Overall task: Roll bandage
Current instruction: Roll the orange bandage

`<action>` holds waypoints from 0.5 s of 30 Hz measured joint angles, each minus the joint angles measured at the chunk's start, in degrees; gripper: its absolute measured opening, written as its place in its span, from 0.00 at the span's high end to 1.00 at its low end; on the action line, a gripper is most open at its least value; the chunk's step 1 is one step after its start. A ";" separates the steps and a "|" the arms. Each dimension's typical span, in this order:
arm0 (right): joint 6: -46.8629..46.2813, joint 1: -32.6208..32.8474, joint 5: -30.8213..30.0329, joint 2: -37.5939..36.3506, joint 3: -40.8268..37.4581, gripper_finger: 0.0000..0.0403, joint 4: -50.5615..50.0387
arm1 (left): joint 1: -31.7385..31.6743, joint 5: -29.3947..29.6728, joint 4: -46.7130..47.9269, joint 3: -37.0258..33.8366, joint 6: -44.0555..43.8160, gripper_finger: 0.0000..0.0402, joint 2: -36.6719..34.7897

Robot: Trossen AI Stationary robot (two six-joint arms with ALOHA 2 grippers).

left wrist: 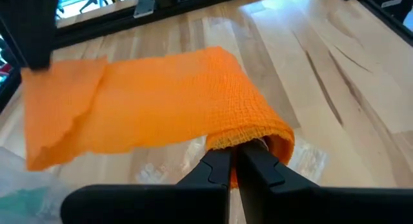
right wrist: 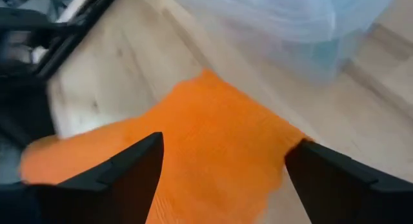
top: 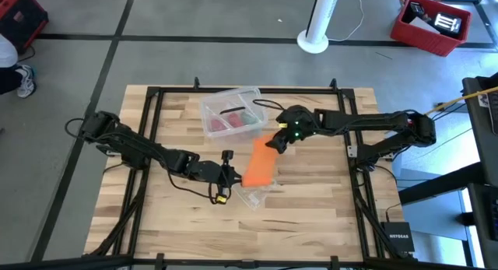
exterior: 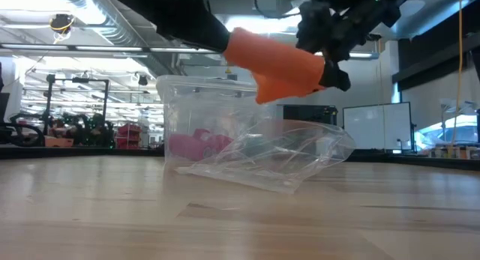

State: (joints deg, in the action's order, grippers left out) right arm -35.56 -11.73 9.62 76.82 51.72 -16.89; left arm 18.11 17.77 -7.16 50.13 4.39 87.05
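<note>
Orange bandage (top: 259,164) hangs above the surface, just in front of the clear box (top: 230,112). My left claw (left wrist: 233,161) pinches its rolled end; my right claw (right wrist: 222,169) gapes wide over the loose end. Mid-roll, I judge: next I must regrip that end, keeping tension.

Pretty bright and even in here, ceiling lights (exterior: 64,22) glaring far back in the low view. Right wrist view is soft and blurry; the table (top: 311,215) shows only faint shadows.
</note>
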 joint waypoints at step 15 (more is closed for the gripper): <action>3.54 1.01 4.12 -5.93 -0.04 0.21 -12.42 | 0.00 -1.10 1.23 0.60 0.41 0.99 -0.22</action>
State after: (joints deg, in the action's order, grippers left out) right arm -32.02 -10.73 13.74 70.89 51.68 -29.31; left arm 18.10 16.67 -5.93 50.72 4.80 86.83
